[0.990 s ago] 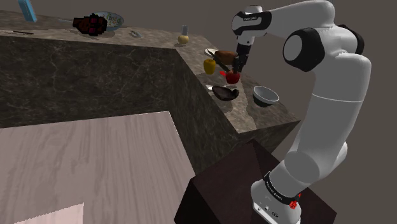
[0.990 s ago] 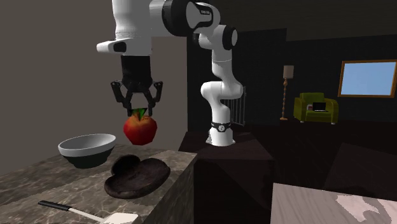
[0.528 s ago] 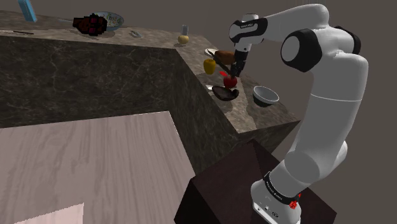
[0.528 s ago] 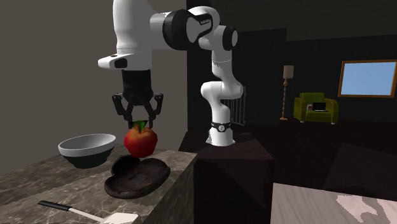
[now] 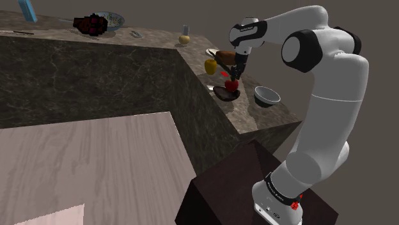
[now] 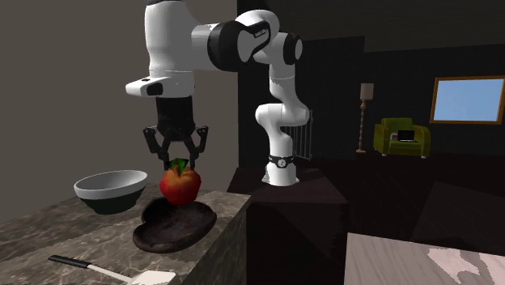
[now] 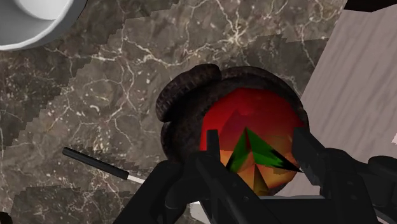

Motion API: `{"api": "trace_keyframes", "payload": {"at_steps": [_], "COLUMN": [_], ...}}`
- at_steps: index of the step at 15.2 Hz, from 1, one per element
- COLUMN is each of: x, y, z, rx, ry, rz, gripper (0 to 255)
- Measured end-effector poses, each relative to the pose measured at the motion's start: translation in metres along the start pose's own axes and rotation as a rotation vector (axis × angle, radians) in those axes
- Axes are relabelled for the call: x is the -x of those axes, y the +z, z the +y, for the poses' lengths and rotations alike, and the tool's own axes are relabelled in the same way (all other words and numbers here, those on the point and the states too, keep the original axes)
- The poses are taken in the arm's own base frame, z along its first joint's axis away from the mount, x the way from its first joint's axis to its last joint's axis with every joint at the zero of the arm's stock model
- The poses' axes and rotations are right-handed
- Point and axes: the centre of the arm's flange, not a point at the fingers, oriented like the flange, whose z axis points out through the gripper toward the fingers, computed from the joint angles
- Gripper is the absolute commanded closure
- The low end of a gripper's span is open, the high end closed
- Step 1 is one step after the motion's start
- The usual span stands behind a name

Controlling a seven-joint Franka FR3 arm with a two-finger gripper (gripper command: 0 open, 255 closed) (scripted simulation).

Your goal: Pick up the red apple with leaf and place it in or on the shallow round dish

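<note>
A red apple (image 6: 180, 185) with a green leaf hangs just above the dark shallow round dish (image 6: 174, 228) on the marble counter. My black gripper (image 6: 179, 165) is shut on the apple's top, fingers either side of the leaf. In the wrist view the apple (image 7: 254, 127) covers much of the dish (image 7: 181, 95), with the gripper (image 7: 254, 143) clasping it. In the shoulder view the apple (image 5: 231, 84) sits under the gripper (image 5: 234, 75), right over the dish (image 5: 222, 93). Whether the apple touches the dish I cannot tell.
A grey bowl (image 6: 109, 190) stands beside the dish, also seen as the bowl (image 5: 266, 96). A dark-handled utensil (image 6: 97, 270) lies near the counter's front edge. A yellow pepper (image 5: 210, 66) and a brown item on a plate (image 5: 225, 56) sit further back. The counter drops off close to the dish.
The arm has carried the apple down, closer to the dish. The gripper stayed shut on it.
</note>
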Motion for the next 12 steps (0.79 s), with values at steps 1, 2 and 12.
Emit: {"api": "trace_keyframes", "payload": {"at_steps": [1, 2, 12], "x": [0.0, 0.0, 0.0], "y": [0.0, 0.0, -0.042], "z": [0.0, 0.0, 0.0], "rx": [0.0, 0.0, 0.001], "ry": [0.0, 0.0, 0.0], "rz": [0.0, 0.0, 0.002], "gripper": [0, 0, 0]}}
